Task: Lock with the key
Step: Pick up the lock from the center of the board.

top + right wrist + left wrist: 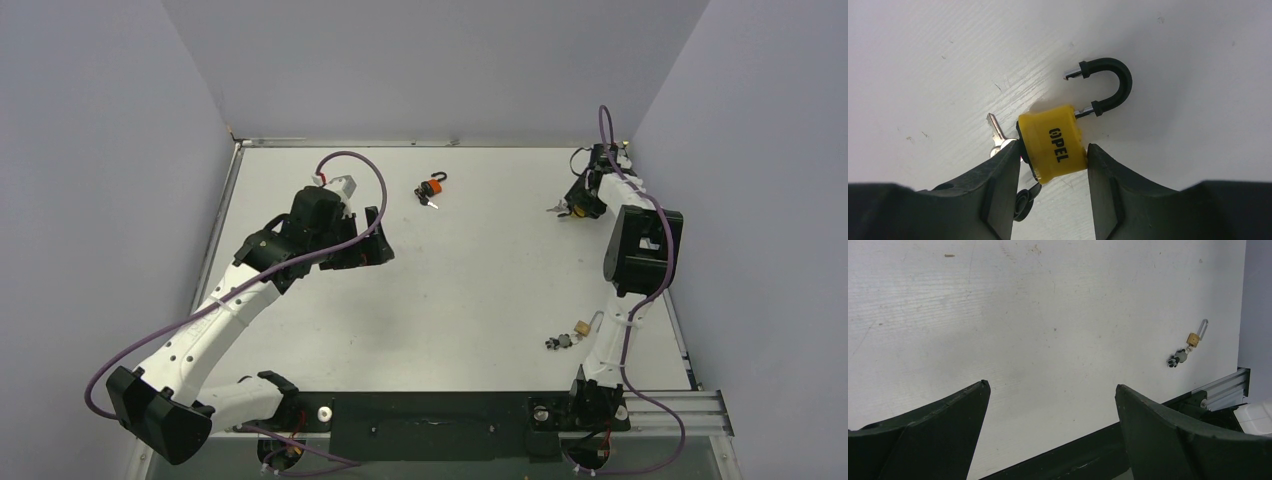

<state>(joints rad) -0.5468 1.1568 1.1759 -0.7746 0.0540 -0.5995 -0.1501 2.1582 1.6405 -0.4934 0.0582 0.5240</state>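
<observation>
The right gripper (1052, 172) clamps the yellow padlock (1055, 145), printed "OPEL" in black. Its shackle (1118, 80) stands open, and the key (997, 134) lies just left of the padlock against one finger. Gripped only near its end, the padlock may pivot or slip. The left gripper (1053, 405), well away from the padlock, gapes empty.

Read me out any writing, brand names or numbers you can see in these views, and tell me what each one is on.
"OPEL": black letters on the body of the yellow plastic-cased padlock, with a stylised first letter.
Any markings on the small orange padlock and the small brass padlock are too small to read.
No other text, number or sign shows in any view.
</observation>
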